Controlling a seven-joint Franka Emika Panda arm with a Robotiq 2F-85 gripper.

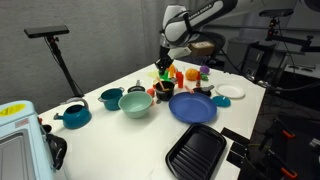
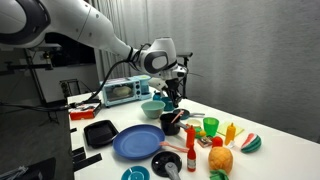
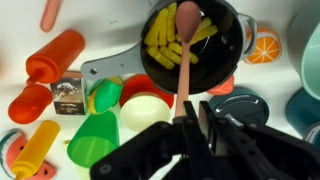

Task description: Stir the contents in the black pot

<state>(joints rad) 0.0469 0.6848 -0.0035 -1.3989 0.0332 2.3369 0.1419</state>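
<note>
The black pot [image 3: 226, 42] sits at the top of the wrist view, with yellow fries [image 3: 162, 40] inside. A pink spoon [image 3: 186, 18] rests with its head in the pot, and its handle runs down into my gripper [image 3: 194, 108], which is shut on it. In both exterior views my gripper [image 1: 165, 66] [image 2: 172, 96] hangs above the edge of the pot [image 1: 164, 90] [image 2: 171, 123] among the toy food.
A blue plate [image 1: 192, 108] [image 2: 137, 143] lies beside the pot, with a black grill pan [image 1: 197, 150] [image 2: 100, 132] further out. Teal pots [image 1: 110, 98] and a green bowl [image 1: 135, 104] stand in a row. Orange bottles [image 3: 55, 55], a green cup [image 3: 100, 138] and a teal lid [image 3: 243, 106] crowd the pot.
</note>
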